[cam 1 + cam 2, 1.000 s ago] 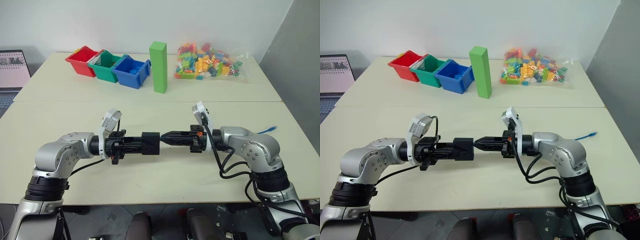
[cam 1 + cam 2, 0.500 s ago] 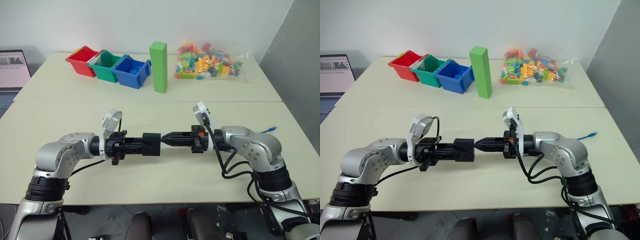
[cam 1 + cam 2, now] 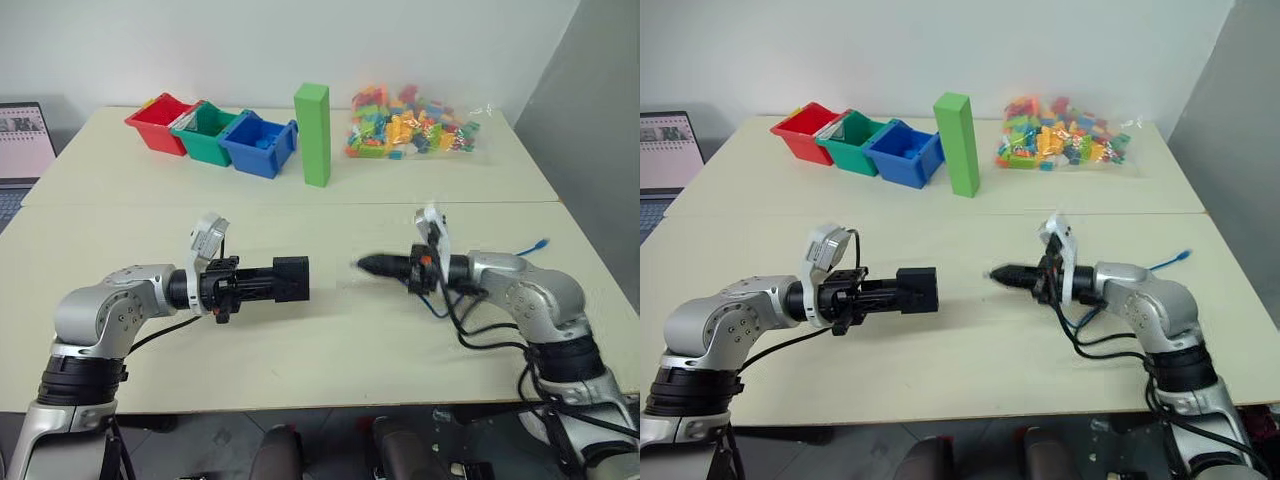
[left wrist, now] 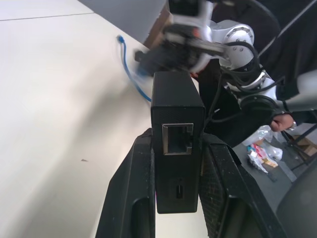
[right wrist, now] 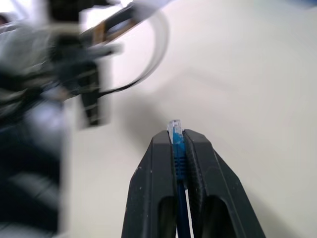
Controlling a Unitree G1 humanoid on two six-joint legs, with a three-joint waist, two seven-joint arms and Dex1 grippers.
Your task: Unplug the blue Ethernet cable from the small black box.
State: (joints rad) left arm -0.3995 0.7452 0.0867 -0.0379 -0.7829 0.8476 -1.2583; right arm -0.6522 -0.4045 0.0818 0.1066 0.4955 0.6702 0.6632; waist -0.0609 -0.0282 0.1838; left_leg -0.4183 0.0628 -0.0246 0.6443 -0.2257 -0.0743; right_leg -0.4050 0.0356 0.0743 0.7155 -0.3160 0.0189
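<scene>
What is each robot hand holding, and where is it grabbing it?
The left gripper pinches the small black box by its two sides. The right gripper pinches the blue Ethernet cable just behind its plug, which is out of the box.

Left gripper (image 3: pixel 290 279) level, pointing right, jaws clamped, right gripper (image 3: pixel 362 264) facing it, jaws pinched

From the right wrist, the left gripper (image 5: pixel 74 64) showed only as a blur, and the blue Ethernet cable (image 5: pixel 178 163) vanished between black fingers (image 5: pixel 153 198).
</scene>
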